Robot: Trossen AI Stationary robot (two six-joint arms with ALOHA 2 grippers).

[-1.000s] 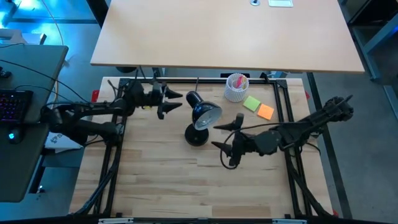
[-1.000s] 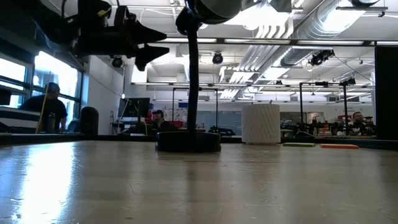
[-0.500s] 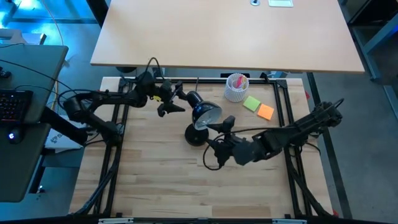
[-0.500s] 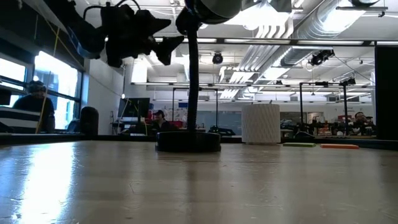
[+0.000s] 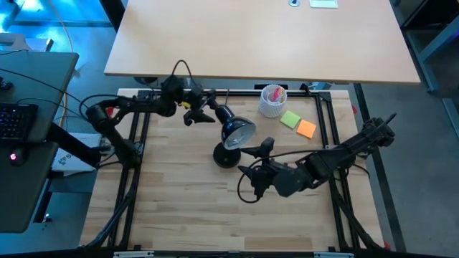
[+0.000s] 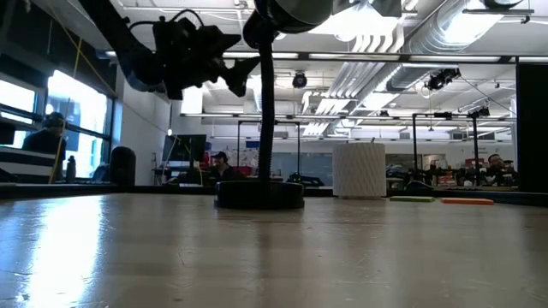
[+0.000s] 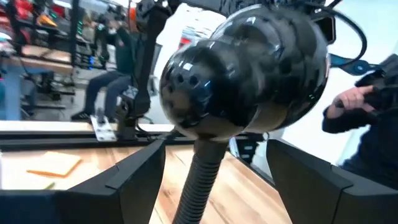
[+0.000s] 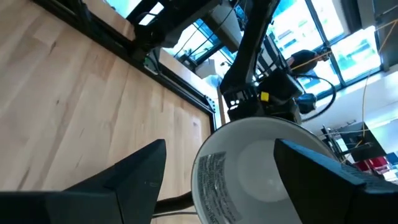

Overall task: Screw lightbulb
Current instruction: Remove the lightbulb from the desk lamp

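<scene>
- Left gripper (image 5: 204, 113): jaws wide, gripping nothing, astride the back of the lamp head (image 5: 240, 131) where the ribbed neck (image 7: 199, 186) joins it. Contact with the head not clear from the wrist view. Set there, by the look of it, to brace the head against twisting.
- Right gripper (image 5: 252, 163): jaws wide and empty, in front of the head's open mouth, aimed slightly down into it. In the right wrist view, one finger (image 8: 124, 180) on either side of the pale round inside of the head (image 8: 249, 168). Probably lined up this way to reach the socket squarely.
- Lightbulb: not to be told apart for certain. None in either pair of jaws and none loose on the surface (image 5: 179, 208). Likely already inside the head, amid that pale hollow, though hard to separate from the lining.
- Lamp base (image 5: 226, 156): about midway between the left and right edges, nearer the far edge. Head tilted toward the right arm, which suits an approach from that side.
- Ribbed white cup (image 5: 272, 100): by the far edge, right of the lamp, well apart from both grippers.
- Green note (image 5: 290, 119) and orange note (image 5: 306, 128): flat just beside the cup, toward the right edge. Out of the way of the work.
- People in the room beyond, no part in the job.
</scene>
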